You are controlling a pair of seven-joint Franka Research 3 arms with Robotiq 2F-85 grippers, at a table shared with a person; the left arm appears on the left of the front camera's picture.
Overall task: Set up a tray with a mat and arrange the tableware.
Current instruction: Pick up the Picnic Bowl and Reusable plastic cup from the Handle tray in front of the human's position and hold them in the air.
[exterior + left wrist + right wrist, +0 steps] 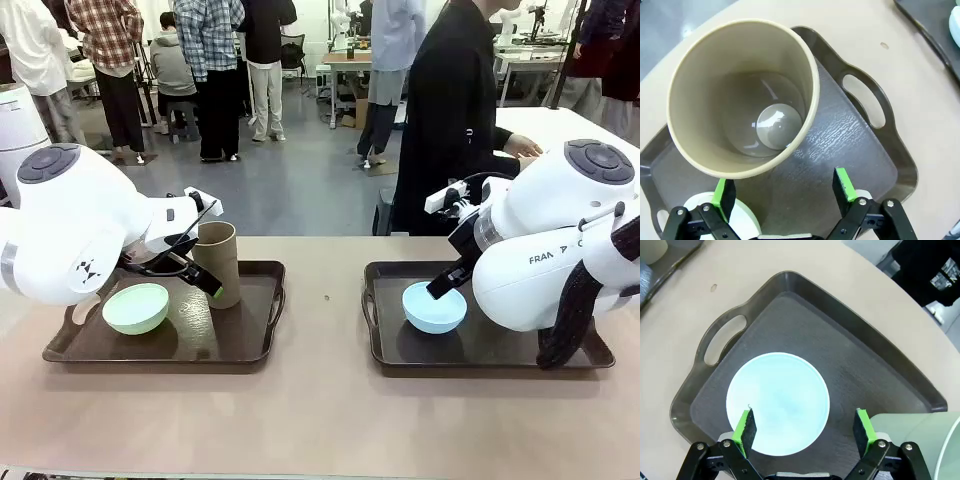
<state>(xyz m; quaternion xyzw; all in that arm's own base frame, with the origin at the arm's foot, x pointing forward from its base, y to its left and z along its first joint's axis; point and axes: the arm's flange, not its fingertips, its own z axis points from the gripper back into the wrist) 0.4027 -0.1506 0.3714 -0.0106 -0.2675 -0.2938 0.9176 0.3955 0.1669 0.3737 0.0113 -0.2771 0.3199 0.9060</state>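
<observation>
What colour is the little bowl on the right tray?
Light blue. The bowl shows best in the right wrist view, seen from above.

- The desk [320, 410] has a plain beige top running the full width of the front view.
- A dark brown left tray [150, 358] lies flat on the robot's left half, with a handle slot in the end facing the middle.
- A matching right tray [480, 366] lies flat on the right half, well apart from the first.
- A small dark speck [327, 297] sits on the bare strip between them.
</observation>
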